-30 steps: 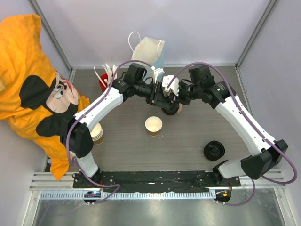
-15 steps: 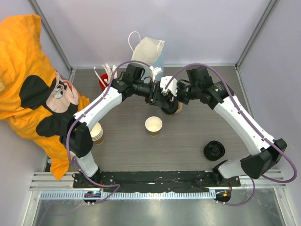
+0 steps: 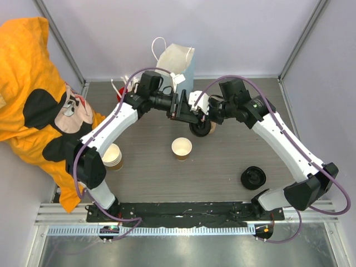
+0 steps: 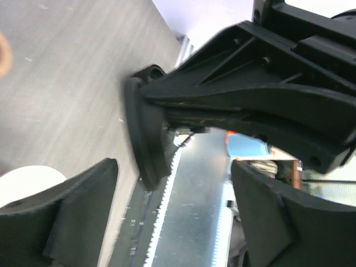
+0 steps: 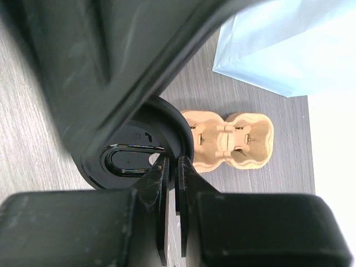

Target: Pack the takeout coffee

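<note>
**Right end effector pinching the coffee lid rim, left one spread beside it**

A black coffee (image 3: 201, 128) lid is just in front of the pale blue paper bag (image 3: 174, 62), between the bag and a lidless cup (image 3: 181, 148). Whether it is resting on the tabletop (image 3: 222, 161) or hanging just off it cannot be told. The right end effector (image 5: 172, 169) is pressing its fingers almost together on the rim of the black lid (image 5: 130, 158), on the lid's bag-facing side. The left end effector (image 4: 173, 172) is hanging spread wide and gripping nothing. It is just in front of the bag and beside the lid.

The step in hand is probably the right arm taking the lid over from the left one, likely to put it on the open cup. The grip is only catching a thin lip of the lid, so the lid is likely the weak point, since it could pop off or the cup could swing. The move is calling for a steady hold on the lid while the left end effector backs off, then a move over to the open cup. The lid should then go down centred on the open cup. The left end effector is crowding that path, so it should be backing away.
</note>
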